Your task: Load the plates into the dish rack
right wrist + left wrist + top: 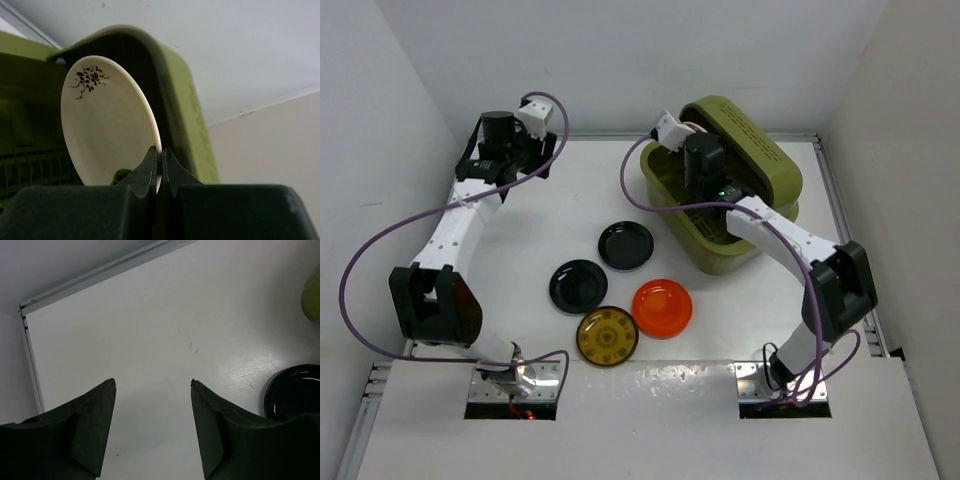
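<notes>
Four plates lie flat on the white table (570, 190), grouped near its middle, just left of the dish rack (720, 262). One black plate (625, 245) sits closest to the rack. A second black plate (578, 286) lies nearer the arms and to the left. The orange plate (662, 308) and the yellow patterned plate (607, 336) lie side by side closest to the arm bases, almost touching each other.

The dish rack is an olive-green tub on the far right part of the table, with its domed lid (775, 170) tipped up on its far side. The right arm (790, 240) reaches over the tub.

In the right wrist view the right jaws are pressed together on the lower rim of the cream plate (107, 125). The plate is held nearly on edge above the rack, leaning a little, with the green lid wall behind it. A small dark sprig pattern shows near its top rim, and the slatted floor (30, 165) shows to the left.

The left arm (460, 225) stretches to the far left corner of the table. The left jaws are spread apart with nothing between them, only bare table below. The left wrist view catches part of a black plate (295, 392) at its right edge.
</notes>
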{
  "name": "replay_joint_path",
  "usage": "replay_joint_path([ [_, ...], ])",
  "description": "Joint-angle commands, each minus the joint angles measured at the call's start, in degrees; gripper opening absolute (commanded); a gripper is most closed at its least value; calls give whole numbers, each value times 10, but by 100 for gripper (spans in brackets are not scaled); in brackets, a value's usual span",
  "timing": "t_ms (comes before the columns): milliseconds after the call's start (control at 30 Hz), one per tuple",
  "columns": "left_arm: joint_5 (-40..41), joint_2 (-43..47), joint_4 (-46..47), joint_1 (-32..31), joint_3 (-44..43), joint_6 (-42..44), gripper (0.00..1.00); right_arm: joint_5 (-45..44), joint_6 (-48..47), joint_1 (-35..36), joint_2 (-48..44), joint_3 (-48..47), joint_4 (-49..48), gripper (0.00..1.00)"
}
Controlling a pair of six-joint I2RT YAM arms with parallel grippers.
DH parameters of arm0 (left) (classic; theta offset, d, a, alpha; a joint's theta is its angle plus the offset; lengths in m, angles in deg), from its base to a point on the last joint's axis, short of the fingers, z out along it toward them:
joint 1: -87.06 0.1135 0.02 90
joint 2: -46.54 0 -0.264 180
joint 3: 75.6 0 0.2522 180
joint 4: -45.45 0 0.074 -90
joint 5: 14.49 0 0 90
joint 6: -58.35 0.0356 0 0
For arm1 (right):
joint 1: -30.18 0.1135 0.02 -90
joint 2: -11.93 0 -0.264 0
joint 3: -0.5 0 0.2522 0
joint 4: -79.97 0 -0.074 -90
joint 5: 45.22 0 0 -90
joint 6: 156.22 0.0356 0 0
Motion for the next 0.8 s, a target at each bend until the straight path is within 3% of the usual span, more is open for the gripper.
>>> replay_joint_path([
  [0, -37, -27, 31, 7, -31, 33, 66, -19, -33, 2, 23, 2, -114, 0],
  [100, -69, -46, 31, 12, -73, 21, 66, -26, -33, 11, 50, -24, -77, 0],
  [367, -67, -84, 30, 18, -99, 24, 66, -36, -57, -4, 49, 43, -112, 0],
  [467, -67, -91, 30, 18, -111, 32, 71, -52, -54, -9, 53, 59, -125, 0],
  [767, -57, -106, 30, 18, -135, 26, 71, -90, -55, -22, 93, 75, -183, 0],
])
